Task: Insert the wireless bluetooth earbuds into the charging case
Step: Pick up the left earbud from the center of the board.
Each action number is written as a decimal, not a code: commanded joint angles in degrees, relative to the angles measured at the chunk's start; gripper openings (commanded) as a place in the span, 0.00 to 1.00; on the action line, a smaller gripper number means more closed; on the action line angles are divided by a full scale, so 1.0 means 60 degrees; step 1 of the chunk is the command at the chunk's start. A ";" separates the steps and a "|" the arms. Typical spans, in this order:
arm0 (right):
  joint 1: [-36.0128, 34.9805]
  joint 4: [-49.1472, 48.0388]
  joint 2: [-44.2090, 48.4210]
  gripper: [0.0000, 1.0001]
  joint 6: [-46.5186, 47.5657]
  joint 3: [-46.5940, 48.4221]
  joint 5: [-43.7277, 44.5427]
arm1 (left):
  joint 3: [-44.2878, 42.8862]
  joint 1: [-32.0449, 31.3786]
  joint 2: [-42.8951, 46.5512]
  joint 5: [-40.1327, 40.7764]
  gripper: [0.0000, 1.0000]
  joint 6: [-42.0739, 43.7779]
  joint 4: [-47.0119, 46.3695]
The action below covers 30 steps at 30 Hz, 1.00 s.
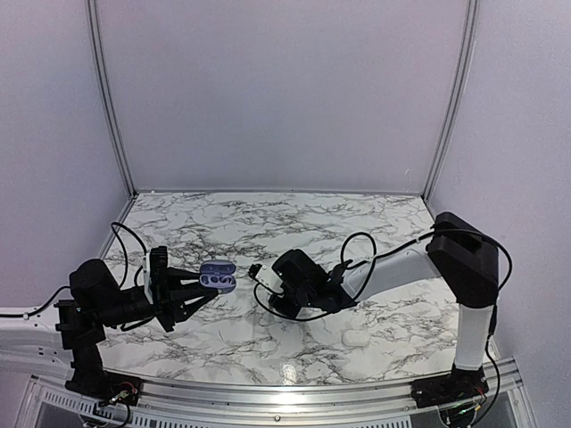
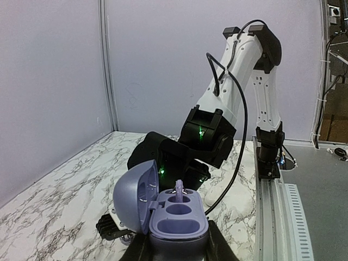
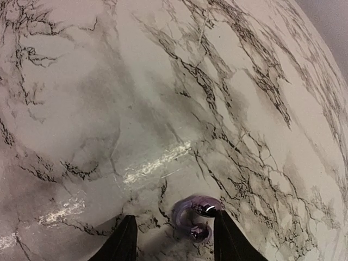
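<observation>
My left gripper [image 2: 178, 251] is shut on the base of a lavender charging case [image 2: 176, 220], lid swung open to the left. One earbud [image 2: 179, 190] stands upright in the case's far slot; the nearer slots are hollow. From above, the case [image 1: 218, 275] sits at the left gripper's [image 1: 202, 287] tip. My right gripper [image 3: 175, 217] points down at the marble table, open, with a second purple, dark-tipped clip-shaped earbud [image 3: 197, 218] lying between its fingers, close against the right finger [image 3: 225, 239]. The left finger [image 3: 124, 242] stands apart from it.
A white pebble-shaped case [image 1: 357, 338] lies on the marble table [image 1: 268, 223] near the front right, seen behind the right arm [image 2: 217, 130] as a white case [image 2: 215, 193]. The right gripper [image 1: 268, 294] hangs just right of the held case. Walls enclose the back and sides.
</observation>
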State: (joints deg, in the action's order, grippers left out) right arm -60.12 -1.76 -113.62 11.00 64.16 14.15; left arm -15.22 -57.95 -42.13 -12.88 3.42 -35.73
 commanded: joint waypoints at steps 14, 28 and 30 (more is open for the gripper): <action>0.0841 -0.0031 -0.0303 0.27 0.0392 0.0325 -0.0940 | 0.0070 0.0072 0.0106 0.0199 0.00 0.0074 -0.0213; 0.1529 0.0235 -0.0490 0.27 0.0237 0.0395 -0.2831 | 0.0068 0.0064 0.0120 0.0212 0.00 0.0049 -0.0213; 0.1654 0.0263 -0.0528 0.27 0.0183 0.0409 -0.3133 | 0.0076 0.0065 0.0124 0.0217 0.00 0.0042 -0.0213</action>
State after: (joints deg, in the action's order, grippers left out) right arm -51.79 -2.48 -114.96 12.64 65.47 0.27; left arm -15.22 -57.95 -42.17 -12.27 3.44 -35.70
